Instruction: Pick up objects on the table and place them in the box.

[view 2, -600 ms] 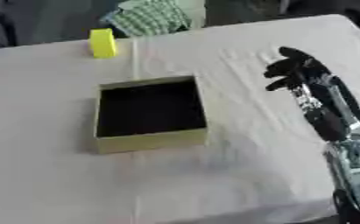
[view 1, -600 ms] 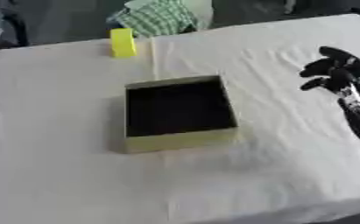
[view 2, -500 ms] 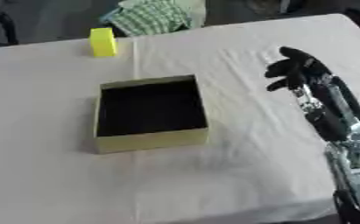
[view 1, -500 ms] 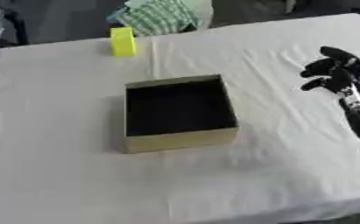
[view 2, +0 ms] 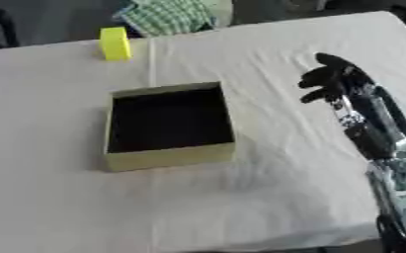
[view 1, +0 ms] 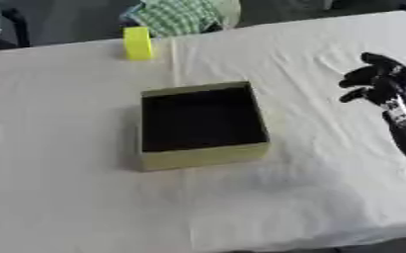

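My right hand [view 2: 336, 81] hovers at 3 o'clock of the box [view 2: 169, 125], fingers open, holding nothing; block [view 2: 114, 43] at 11 o'clock.

Light: even, diffuse, moderately bright; no clear source direction.
Cloth [view 1: 59, 197]: near-white, washed out, no glare spots; creases read faintly beside the right hand [view 2: 331, 81].
Shadows: soft, faint under the hand; a dim band along the box [view 1: 202, 157] on the side away from the hand.
Box interior: near-black, no detail.
Focus: soft throughout; hand outlines smeared, finger edges indistinct.
Far edge, beyond hand: dark, blurred; yellow block [view 1: 138, 43] has fuzzy edges.
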{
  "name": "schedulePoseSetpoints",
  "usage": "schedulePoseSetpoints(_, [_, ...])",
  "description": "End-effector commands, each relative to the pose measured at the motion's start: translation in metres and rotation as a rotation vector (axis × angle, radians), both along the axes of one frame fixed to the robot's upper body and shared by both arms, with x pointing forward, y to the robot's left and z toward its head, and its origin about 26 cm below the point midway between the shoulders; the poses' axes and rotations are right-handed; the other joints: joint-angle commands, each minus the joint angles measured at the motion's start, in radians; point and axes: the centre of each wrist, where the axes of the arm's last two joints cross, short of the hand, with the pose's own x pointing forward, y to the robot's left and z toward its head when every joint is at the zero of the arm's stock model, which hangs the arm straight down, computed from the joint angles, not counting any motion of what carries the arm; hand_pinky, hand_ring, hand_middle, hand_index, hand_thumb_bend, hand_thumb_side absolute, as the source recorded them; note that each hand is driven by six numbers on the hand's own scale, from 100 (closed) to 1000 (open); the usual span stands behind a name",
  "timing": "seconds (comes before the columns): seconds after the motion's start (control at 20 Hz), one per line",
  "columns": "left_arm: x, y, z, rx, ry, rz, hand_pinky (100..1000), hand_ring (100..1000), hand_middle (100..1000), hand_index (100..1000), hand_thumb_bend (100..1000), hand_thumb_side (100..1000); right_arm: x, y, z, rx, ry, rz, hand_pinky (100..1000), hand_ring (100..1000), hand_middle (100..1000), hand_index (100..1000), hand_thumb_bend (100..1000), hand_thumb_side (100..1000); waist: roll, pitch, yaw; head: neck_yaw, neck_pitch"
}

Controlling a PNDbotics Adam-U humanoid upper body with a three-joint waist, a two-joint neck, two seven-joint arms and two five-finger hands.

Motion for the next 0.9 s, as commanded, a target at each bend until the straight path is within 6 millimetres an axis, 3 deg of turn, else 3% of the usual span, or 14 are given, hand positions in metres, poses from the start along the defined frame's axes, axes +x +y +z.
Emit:
schedulePoseSetpoints(0.05, [-0.007, 0.009, 0.028, 0.021, -0.071, 0.011, 922, 895, 935, 854, 314, 899, 0.000, 0.002, 0.010, -0.012, -0.035, 0.007, 609, 724, 679, 907, 100, 705, -0.001, -0.011, -0.001, -0.002, 0.000])
schedulePoseSetpoints(0.5, [-0.009, 0.010, 0.038, 0.034, -0.099, 0.009, 920, 895, 937, 855, 321, 895, 0.001, 0.003, 0.011, -0.017, -0.042, 0.007, 608, 723, 678, 907, 100, 712, 0.001, 0.021, -0.007, -0.009, -0.005])
schedulePoseSetpoints(0.9, [-0.014, 0.007, 0.067, 0.073, -0.173, 0.010, 917, 902, 936, 857, 328, 881, 0.002, 0.007, 0.015, -0.030, -0.059, 0.017, 607, 722, 676, 907, 100, 720, 0.008, 0.069, -0.031, -0.015, -0.036])
